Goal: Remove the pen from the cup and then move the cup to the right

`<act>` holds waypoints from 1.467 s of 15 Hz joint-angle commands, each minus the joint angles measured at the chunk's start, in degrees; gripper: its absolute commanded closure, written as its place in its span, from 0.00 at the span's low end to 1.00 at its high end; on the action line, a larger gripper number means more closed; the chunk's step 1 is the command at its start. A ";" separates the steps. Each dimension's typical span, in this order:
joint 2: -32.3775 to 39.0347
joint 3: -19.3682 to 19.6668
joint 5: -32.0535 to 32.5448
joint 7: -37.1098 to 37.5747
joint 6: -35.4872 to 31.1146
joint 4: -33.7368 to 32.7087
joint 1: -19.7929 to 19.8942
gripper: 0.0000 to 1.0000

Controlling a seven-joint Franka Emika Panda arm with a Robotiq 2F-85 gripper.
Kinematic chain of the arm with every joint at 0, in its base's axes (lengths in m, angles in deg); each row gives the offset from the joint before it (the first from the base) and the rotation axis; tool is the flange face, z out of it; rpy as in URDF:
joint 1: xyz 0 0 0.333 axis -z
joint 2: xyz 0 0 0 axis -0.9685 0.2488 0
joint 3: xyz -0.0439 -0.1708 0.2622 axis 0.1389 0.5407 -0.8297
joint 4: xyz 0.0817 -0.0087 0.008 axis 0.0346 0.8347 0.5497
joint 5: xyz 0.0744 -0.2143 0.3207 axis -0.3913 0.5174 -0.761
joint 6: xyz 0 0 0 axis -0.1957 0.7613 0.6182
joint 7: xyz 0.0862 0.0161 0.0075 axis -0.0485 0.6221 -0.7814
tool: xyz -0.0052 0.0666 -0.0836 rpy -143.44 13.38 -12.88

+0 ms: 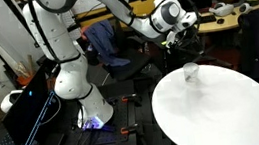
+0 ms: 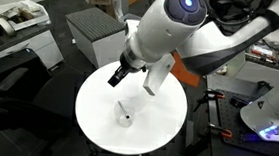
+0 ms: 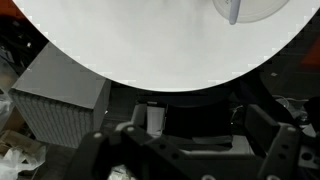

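Hovering by table (image 2: 160, 130) edge; pincer (image 2: 113, 79) spread open | pen (image 2: 123, 110) leaning in cup (image 2: 125, 118) | cup well inside rim

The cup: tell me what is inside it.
A thin pale pen stands inside the clear cup on the white table, seen in an exterior view. The cup is too small to tell whether anything else lies at its bottom.

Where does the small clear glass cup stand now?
The small clear glass cup stands on the big round white table, near its middle in an exterior view; the wrist view shows it at the top edge.
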 commanded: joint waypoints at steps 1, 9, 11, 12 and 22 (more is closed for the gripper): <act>1.08 0.21 3.32 4.42 -3.05 0.33 -0.33 0.00; 1.23 -2.04 -0.38 4.11 -6.41 2.84 -0.69 0.02; 1.40 -2.58 -2.11 3.62 -6.52 3.70 -0.74 0.03; 1.43 -2.92 -3.29 3.13 -6.80 4.15 -0.65 0.02; 3.87 -3.20 -4.98 3.10 -8.47 5.69 -0.38 0.12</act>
